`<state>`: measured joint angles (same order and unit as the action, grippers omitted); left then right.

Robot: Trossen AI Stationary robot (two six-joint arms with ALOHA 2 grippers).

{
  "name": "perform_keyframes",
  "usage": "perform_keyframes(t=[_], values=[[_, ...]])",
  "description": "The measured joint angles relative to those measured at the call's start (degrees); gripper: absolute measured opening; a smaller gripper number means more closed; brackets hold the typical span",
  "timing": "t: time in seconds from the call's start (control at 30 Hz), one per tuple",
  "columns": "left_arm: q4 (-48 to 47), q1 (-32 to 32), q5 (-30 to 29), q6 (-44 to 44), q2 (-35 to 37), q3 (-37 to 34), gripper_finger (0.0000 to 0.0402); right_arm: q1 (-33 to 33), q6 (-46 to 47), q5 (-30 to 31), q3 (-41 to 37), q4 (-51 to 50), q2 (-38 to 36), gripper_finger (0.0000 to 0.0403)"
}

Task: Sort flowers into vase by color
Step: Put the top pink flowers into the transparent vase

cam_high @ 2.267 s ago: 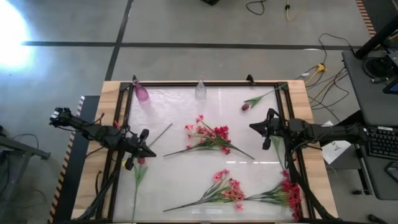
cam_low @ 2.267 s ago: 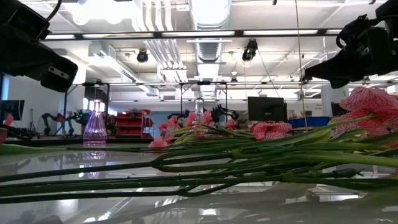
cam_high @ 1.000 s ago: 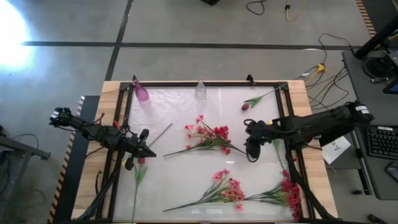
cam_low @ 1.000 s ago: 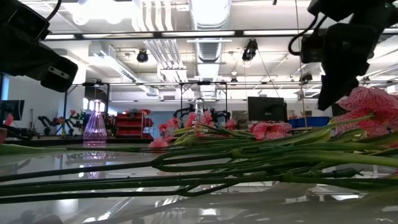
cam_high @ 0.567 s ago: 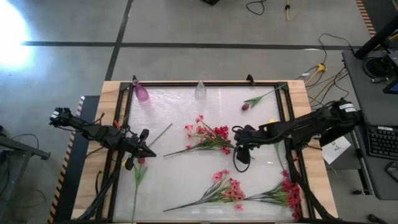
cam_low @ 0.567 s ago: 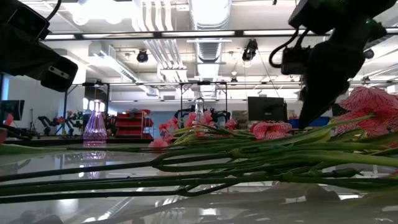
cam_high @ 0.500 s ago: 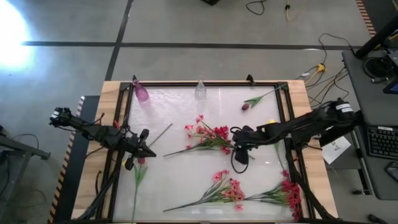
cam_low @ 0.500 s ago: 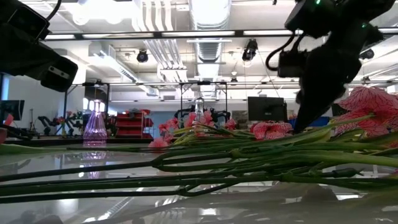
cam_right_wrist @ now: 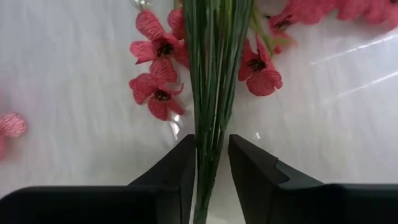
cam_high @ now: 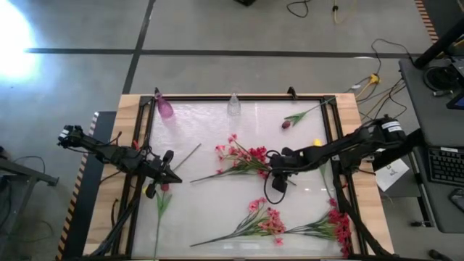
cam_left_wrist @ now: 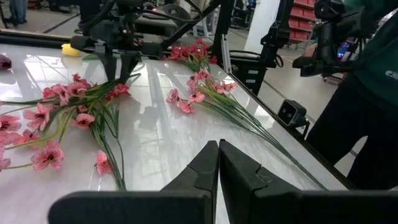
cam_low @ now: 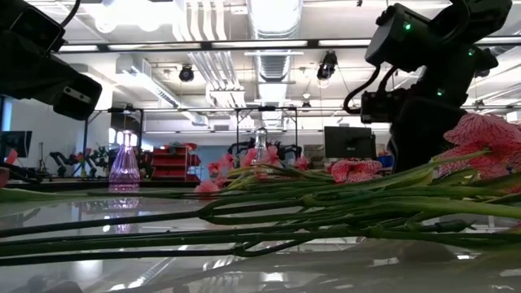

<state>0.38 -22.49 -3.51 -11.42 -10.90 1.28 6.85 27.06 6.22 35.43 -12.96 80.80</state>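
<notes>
right gripper (cam_right_wrist: 210, 163): down over the middle of the table, fingers (cam_right_wrist: 172, 175) one on each side of the green stems of the red spray (cam_high: 243, 161). Gap is narrow, stems run right between them, but I honestly can't tell if it's clamped on them or just straddling.
red spray: lying flat, blossoms fanned out ahead of the claw, stems bunched together where the fingers sit. In the wrist view a few pink-red blooms (cam_right_wrist: 158, 51) sit just to either side of the stem bundle.
left gripper (cam_left_wrist: 217, 163): parked at the left edge of the table, well apart from the right one, fingers pressed together with nothing in them.
other flowers: two more sprays (cam_high: 267, 221) on the near side of the right claw, one dark bud on a stem (cam_high: 286, 124) on its far side toward the corner, a yellow bud (cam_high: 317, 142) just beside the right arm, another bud (cam_high: 164, 188) right by the left claw.
vases: pink vase (cam_high: 165, 108) and clear vase (cam_high: 233, 106) stand along the far edge of the table (cam_high: 203, 196), both well away from either claw.
background: a person in a dark green top (cam_left_wrist: 367, 81) stands beyond the table edge in the left wrist view.
</notes>
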Motion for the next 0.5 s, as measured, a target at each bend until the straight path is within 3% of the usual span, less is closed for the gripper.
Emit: perform_keyframes(t=[0.5], values=[[0.0,0.01,0.0,0.0,0.0,-0.02,0.0,-0.02,-0.08,-0.09,-0.08,0.4,-0.09,0.0092]])
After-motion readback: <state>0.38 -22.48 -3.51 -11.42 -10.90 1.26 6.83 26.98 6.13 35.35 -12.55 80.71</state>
